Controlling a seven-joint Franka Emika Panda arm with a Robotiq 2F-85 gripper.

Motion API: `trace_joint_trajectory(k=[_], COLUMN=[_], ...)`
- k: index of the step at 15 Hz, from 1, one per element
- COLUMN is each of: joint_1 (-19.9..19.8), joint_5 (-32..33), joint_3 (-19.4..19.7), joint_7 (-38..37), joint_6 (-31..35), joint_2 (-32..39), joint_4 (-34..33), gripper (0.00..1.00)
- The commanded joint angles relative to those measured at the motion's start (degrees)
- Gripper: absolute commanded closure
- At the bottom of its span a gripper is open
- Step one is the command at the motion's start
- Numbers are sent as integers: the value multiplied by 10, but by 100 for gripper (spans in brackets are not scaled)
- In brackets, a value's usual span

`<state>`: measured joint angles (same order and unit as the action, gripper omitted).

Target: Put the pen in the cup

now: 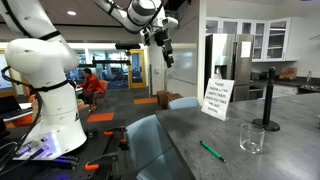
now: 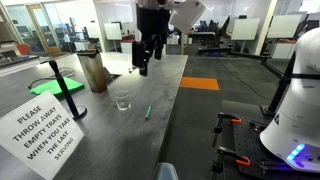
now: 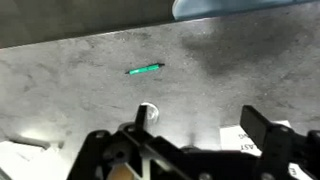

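Going left to right in an exterior view: the sign [image 2: 45, 130] fills the lower-left corner of the grey counter [image 2: 115, 150]. The black stand [image 2: 57, 84] sits just behind it and a brown container [image 2: 95, 72] is further back. That side is crowded, so I'm treating it as tight. The cup [image 2: 122, 101] stands upright in the middle of the frame with bare counter all around it. The pen [image 2: 148, 112] lies flat just to its right, near but not touching, and close to the counter's right-hand edge. The gripper [image 2: 145, 55] hangs in the upper middle, well above both, with clear air underneath. Its fingers [image 3: 262, 125] look spread wide in the wrist view, with nothing held between them. In that view the pen [image 3: 145, 69] sits upper middle, almost level, and the cup [image 3: 147, 113] just peeks over the gripper body. The counter is smooth mottled grey. Past its right edge there's open floor, an orange floor patch [image 2: 200, 84] and the white robot base [image 2: 300, 110] at far right. In the other exterior shot the pen [image 1: 211, 151] is lower middle, the cup [image 1: 252, 137] is to its right, and a fridge [image 1: 230, 60] stands behind.
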<state>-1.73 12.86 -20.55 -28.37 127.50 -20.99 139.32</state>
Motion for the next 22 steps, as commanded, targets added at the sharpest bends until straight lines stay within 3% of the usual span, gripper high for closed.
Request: trace_joint_trajectory(k=[1,11,17,22], joint_1=[19,19,-32,-38], joint_5=[9,9,57,111], joint_3=[18,18,23,86], joint_7=[-6,-6,-193,-345], joint_6=[-2,-2,19,30], joint_2=[3,3,73,221], joint_4=[-1,-1,-34,-98], gripper=[0,0,0,0])
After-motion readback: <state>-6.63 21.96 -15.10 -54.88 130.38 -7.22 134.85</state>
